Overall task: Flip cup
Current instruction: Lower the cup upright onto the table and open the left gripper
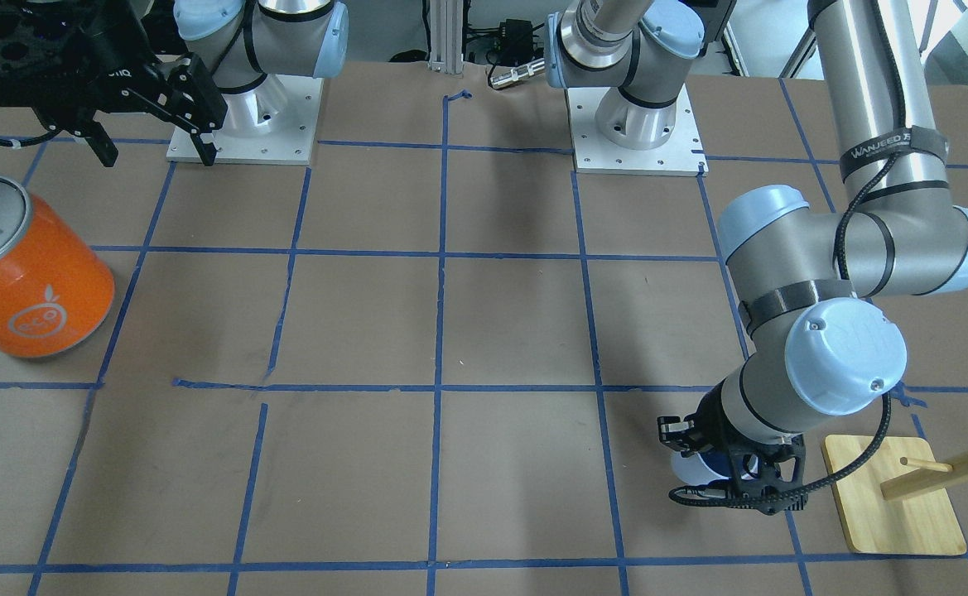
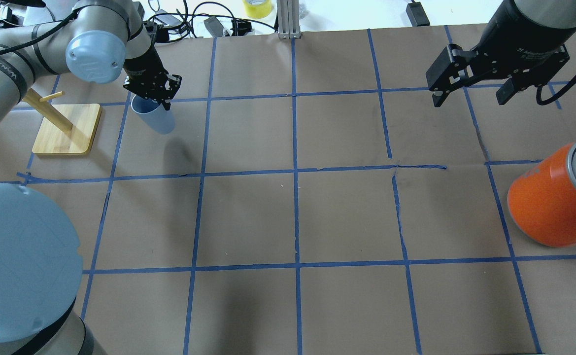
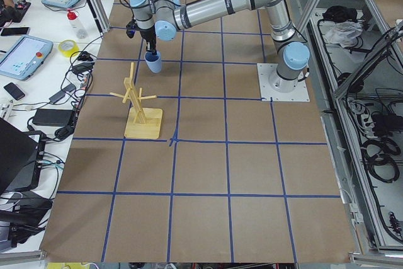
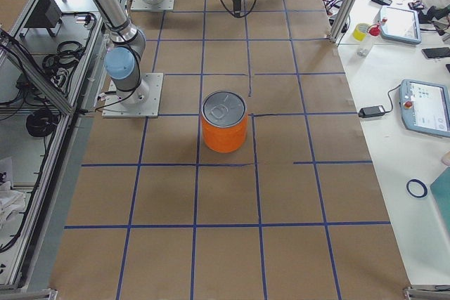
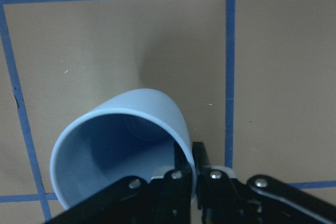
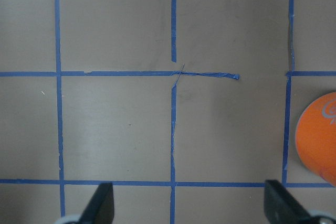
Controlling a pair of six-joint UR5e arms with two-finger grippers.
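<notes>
Table (image 2: 342,212): brown paper, blue tape grid (image 2: 295,172), some strips torn or crooked. Left gripper (image 2: 152,91) is clamped on the rim of the cup (image 2: 157,118) at the far left, one finger inside the mouth and one outside. Cup is tilted, mouth up; can't tell if the base touches the paper. Wooden peg stand (image 2: 66,130) just left of it. Right gripper (image 2: 470,96) hangs far right, jaws wide apart, empty. Orange can (image 2: 549,207) upright, right edge. Side bench with teach pendants (image 4: 422,107).

Left gripper (image 2: 163,101) clamped on the cup (image 2: 155,121) rim (far forward), right gripper (image 2: 469,98) spread, aloft.
</notes>
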